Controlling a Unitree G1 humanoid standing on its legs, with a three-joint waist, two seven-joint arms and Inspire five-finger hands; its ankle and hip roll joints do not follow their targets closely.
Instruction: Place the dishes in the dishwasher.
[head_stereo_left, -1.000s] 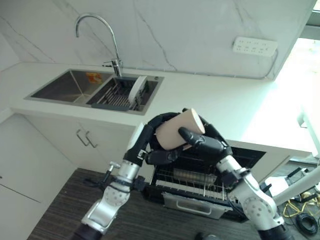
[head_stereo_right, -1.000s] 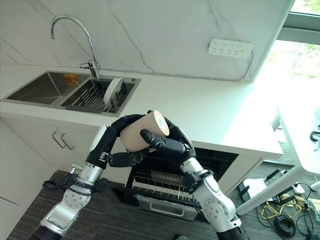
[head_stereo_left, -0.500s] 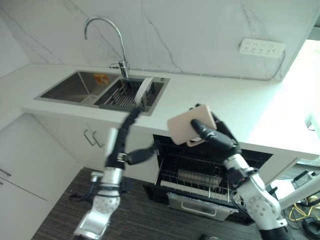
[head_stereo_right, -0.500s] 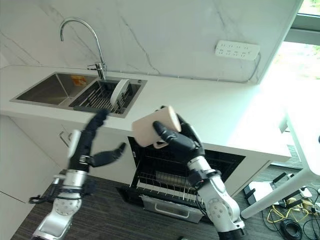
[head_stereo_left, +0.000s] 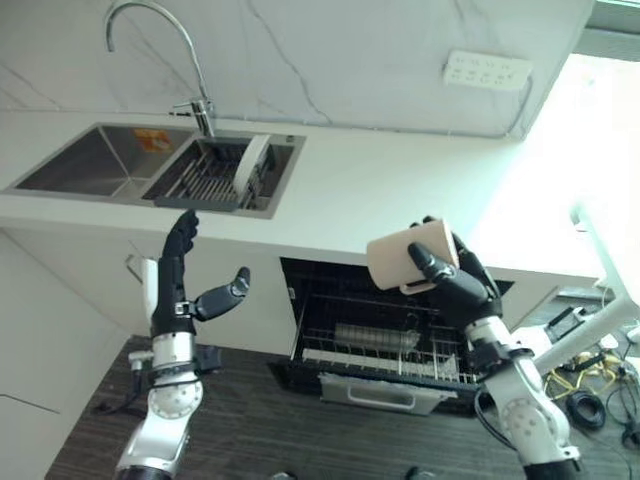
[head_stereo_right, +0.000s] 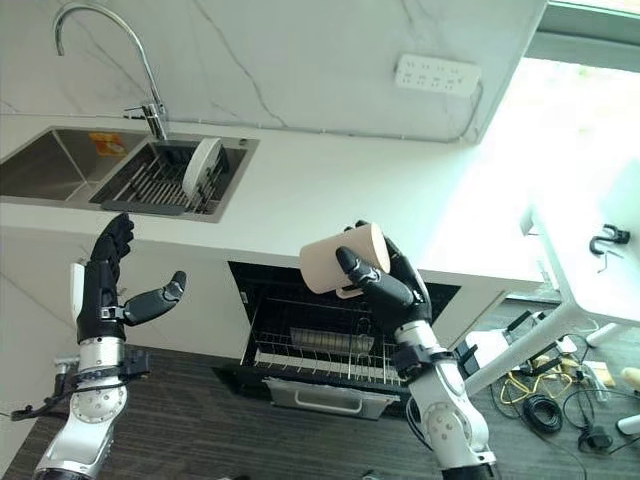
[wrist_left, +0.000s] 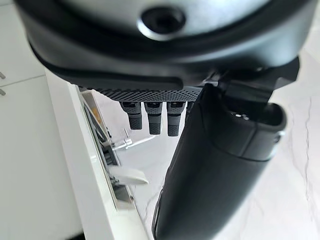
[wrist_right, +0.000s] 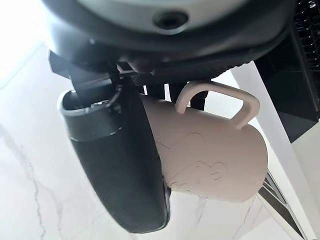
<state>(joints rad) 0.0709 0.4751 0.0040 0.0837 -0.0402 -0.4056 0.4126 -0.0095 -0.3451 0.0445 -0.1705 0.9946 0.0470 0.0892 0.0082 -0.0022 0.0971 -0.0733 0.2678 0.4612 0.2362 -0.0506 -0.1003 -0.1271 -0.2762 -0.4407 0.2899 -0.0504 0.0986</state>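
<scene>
Above the open dishwasher (head_stereo_left: 380, 340) — right hand (head_stereo_left: 455, 285) curled round beige mug (head_stereo_left: 405, 258) | left hand (head_stereo_left: 185, 285) spread, apart

White marble wall (head_stereo_left: 330, 50) with socket strip (head_stereo_left: 487, 70) above white counter (head_stereo_left: 390, 190); steel sink (head_stereo_left: 95, 170) and tap (head_stereo_left: 160, 50) at left; dark wood floor (head_stereo_left: 260, 420); bright daylight from right.

left hand (wrist_left: 200, 150): dark bulk along one edge, thumb standing out, fingers (wrist_left: 154, 117) straight in a short row, holding nothing
counter edge (wrist_left: 75, 165): white, past the fingers
sink (wrist_left: 102, 150): set in the counter
plate (wrist_left: 129, 175): white, standing in the sink
wall (wrist_left: 295, 165): marbled white
</scene>
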